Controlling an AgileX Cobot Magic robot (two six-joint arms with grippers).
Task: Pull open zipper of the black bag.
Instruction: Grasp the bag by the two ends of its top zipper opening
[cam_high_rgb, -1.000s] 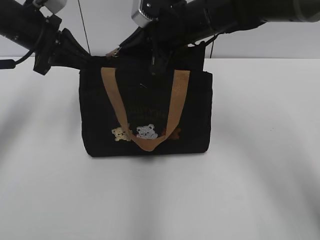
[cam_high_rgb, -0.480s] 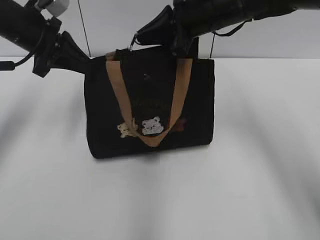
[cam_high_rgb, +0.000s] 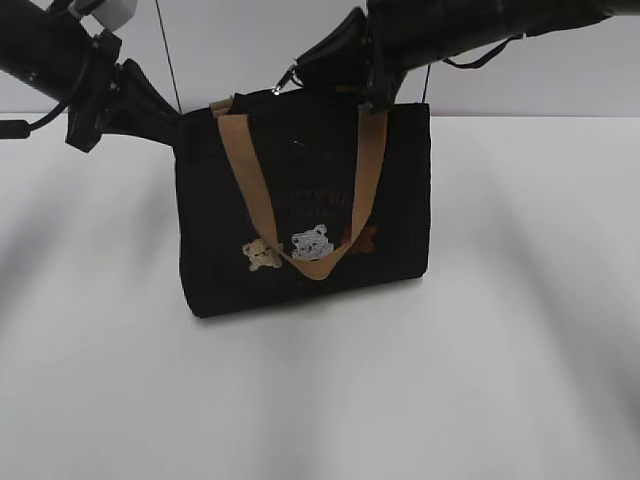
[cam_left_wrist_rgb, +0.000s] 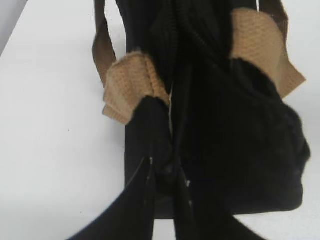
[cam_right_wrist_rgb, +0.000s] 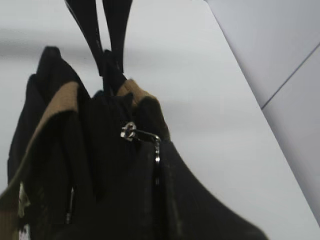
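Black bag (cam_high_rgb: 305, 205) upright on white table (cam_high_rgb: 500, 380); left jaws pinch its corner, right jaws its zipper (cam_right_wrist_rgb: 131, 132) tab

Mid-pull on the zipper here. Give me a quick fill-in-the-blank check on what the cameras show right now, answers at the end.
1. The black bag has handles of a ____ colour.
2. The left gripper is closed on the bag's top edge at its ____ end in the exterior view.
3. The right gripper is shut on the silvery zipper ____.
4. On the bag's front, small ____ patches sit below the faint lettering.

Missing words: tan; left; pull tab; bear
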